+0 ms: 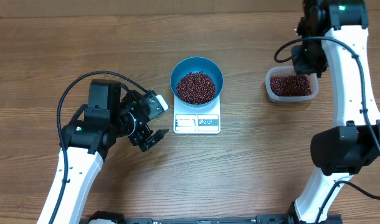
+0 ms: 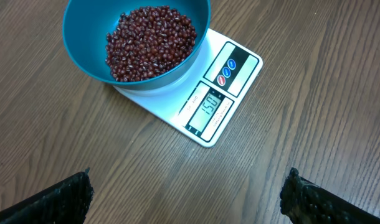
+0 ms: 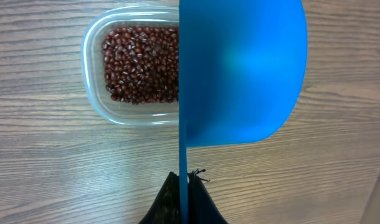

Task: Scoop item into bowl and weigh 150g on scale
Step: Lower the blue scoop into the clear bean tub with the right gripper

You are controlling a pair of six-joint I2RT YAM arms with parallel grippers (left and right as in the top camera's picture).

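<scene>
Bowl point(image 1: 197, 63) sitting on scale point(image 1: 197, 122), mid-counter toward far edge, beans point(image 1: 196, 88) heaping inside. Display seeming to be showing target weight. Your left hand point(image 2: 187, 186) hanging wide apart just left of scale, gripping nothing. Your right hand point(image 3: 184, 202) pinching scoop point(image 3: 240, 68) by handle, hovering over tub point(image 3: 93, 93) near counter's far right corner. Beans likely behaving loose, rolling, spilling easily, so be keeping bowl level. Bowl looking stiff, smooth, probably slippery: be taking it by rim, not side.

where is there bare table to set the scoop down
Bare wood lies between the scale and the clear tub, and across the table in front of both. Crowded: left of the scale, where the open left gripper sits close.
</scene>
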